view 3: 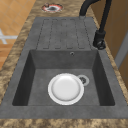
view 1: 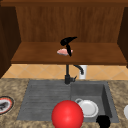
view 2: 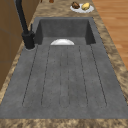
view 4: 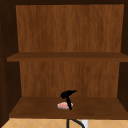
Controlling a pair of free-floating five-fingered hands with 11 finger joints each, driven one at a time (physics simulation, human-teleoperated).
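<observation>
Front view: left hand hangs above the cabinet shelf, just over a pink piece of meat near the shelf's front edge; right hand, fingers unreadable, sits at the sink's front right corner. Upper view: same hand over the meat.

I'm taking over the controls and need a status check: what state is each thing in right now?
Left hand: over the pink item, on the cabinet's lower shelf.
Right hand: low, at the sink's front right corner.
Pink item: lying on the lower shelf.
White plate: flat in the sink basin, upright.
Tap: no water running.
Red ball: at the sink's front edge.
</observation>
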